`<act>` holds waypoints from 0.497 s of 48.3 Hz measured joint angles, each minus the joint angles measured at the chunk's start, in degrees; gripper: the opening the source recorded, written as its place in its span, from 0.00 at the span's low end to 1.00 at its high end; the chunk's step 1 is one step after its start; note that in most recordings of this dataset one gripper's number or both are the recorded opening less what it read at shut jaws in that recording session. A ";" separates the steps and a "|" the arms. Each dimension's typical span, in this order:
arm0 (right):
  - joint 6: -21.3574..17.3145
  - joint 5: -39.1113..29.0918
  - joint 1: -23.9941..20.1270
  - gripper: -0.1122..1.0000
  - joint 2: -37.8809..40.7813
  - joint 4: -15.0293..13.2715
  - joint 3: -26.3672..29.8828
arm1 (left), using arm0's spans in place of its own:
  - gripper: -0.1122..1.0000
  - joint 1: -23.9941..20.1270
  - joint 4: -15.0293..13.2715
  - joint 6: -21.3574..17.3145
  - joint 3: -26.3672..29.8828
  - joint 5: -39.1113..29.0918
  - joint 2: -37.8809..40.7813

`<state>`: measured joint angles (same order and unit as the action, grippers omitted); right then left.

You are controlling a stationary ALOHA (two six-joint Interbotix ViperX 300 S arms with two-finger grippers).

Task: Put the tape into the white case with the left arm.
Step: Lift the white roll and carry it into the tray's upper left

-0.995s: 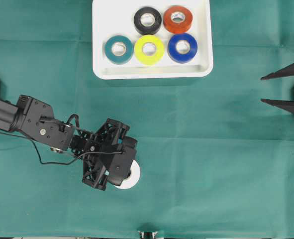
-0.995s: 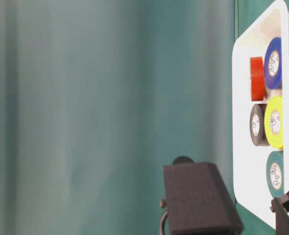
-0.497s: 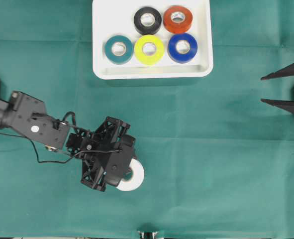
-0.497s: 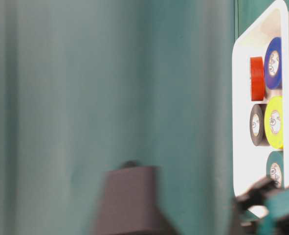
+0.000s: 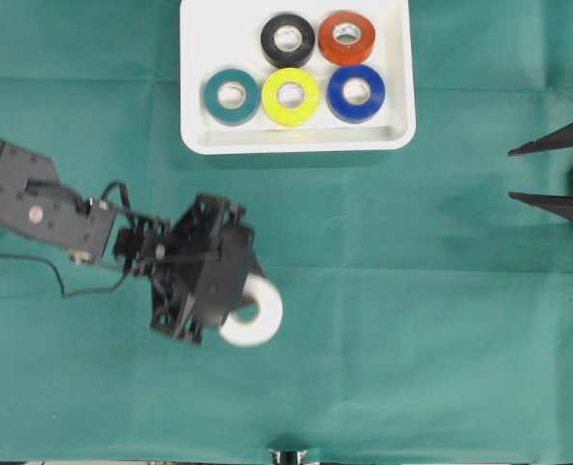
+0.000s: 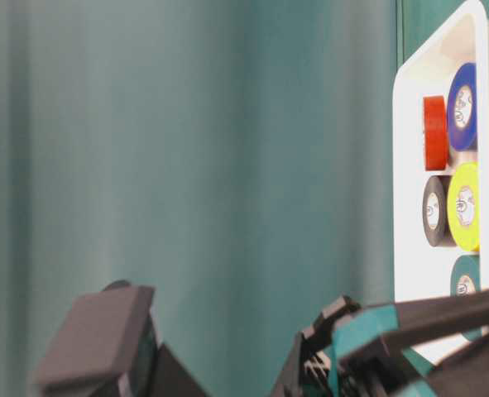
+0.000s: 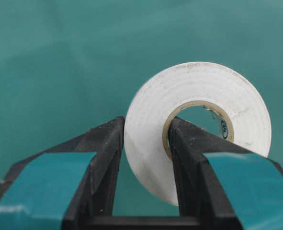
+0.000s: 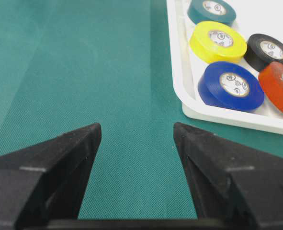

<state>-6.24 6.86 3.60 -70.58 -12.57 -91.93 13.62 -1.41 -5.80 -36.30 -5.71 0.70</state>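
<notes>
A white tape roll hangs above the green cloth, left of the middle and in front of the white case. My left gripper is shut on it. In the left wrist view the tape shows its flat face in the gripper, with one teal-banded finger outside the roll and the other through its core. My right gripper stands open at the right edge, far from the tape. The right wrist view shows the gripper with only cloth between its fingers.
The case holds teal, yellow, blue, black and red rolls. Its back left part is bare white. Green cloth covers the table.
The left arm has risen with the white tape, lifting it off the cloth and carrying it a little toward the case. The right arm has not moved.
</notes>
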 measured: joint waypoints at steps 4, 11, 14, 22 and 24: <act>0.00 0.00 0.00 0.99 0.00 0.00 0.00 | 0.35 -3.16 0.00 -1.67 -0.88 -0.18 -0.35; 0.00 0.00 0.00 0.99 0.00 0.00 0.00 | 0.35 -8.35 0.00 -4.92 -2.20 -0.26 -1.49; 0.00 0.00 0.00 0.99 0.00 0.00 0.00 | 0.35 -10.90 0.00 -6.15 -2.64 -0.26 -2.20; 0.00 0.00 0.00 0.99 0.09 0.00 0.00 | 0.35 -16.52 0.00 -9.67 -3.43 -0.26 -3.78; 0.00 0.00 0.00 0.99 0.00 0.00 0.00 | 0.35 -18.11 0.00 -10.46 -3.52 -0.26 -3.96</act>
<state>-6.24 6.86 3.60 -70.58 -12.57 -91.93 -4.48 -1.41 -16.26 -39.81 -5.98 -3.25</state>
